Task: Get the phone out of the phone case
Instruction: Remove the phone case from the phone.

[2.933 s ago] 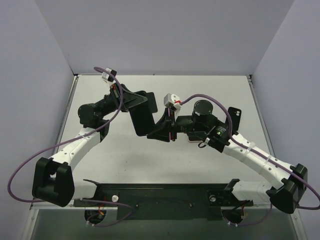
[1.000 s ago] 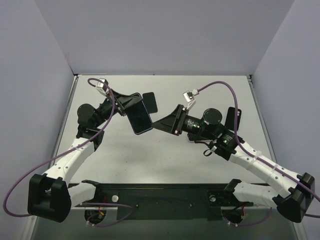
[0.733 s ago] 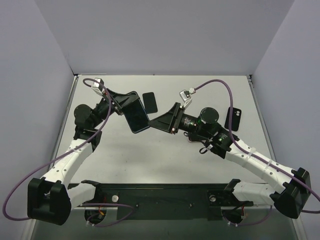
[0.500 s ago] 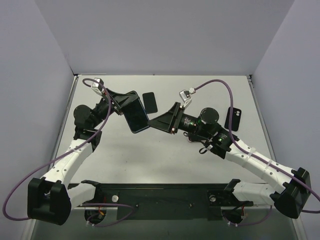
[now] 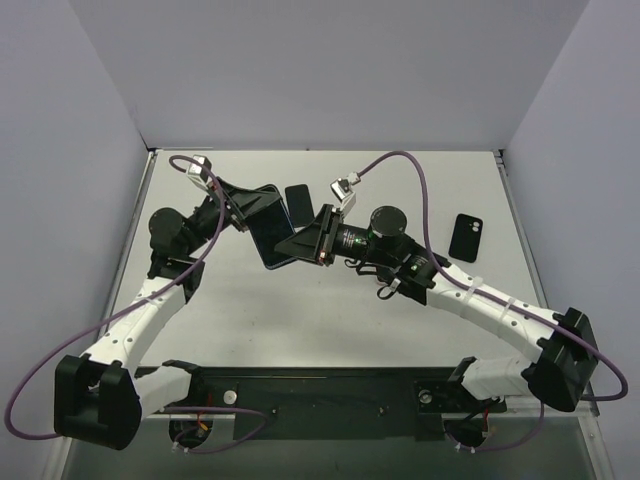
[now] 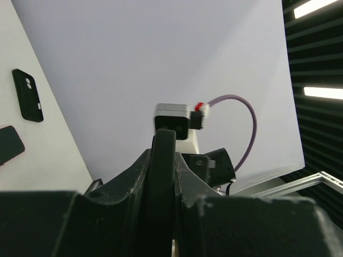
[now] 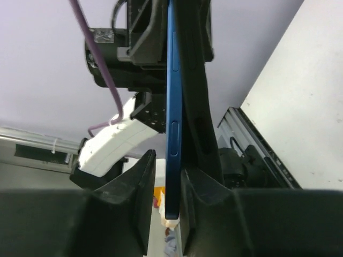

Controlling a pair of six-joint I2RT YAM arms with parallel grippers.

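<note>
You had the left jaws clamped on the phone (image 5: 273, 237), raised off the counter (image 5: 330, 320) and well apart from the loose case (image 5: 467, 237), presumably so your right jaws, parted astride its edge, could pry.

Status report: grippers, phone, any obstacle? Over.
Left gripper shut on cased phone, held aloft. Right gripper astride its edge, not closed. Nothing in the way.

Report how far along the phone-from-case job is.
Done: left end effector holds the phone case up off the table. In hand: right end effector straddles the blue phone at its edge, not yet clamped. Left: pull the phone free; it sits against the case.
</note>
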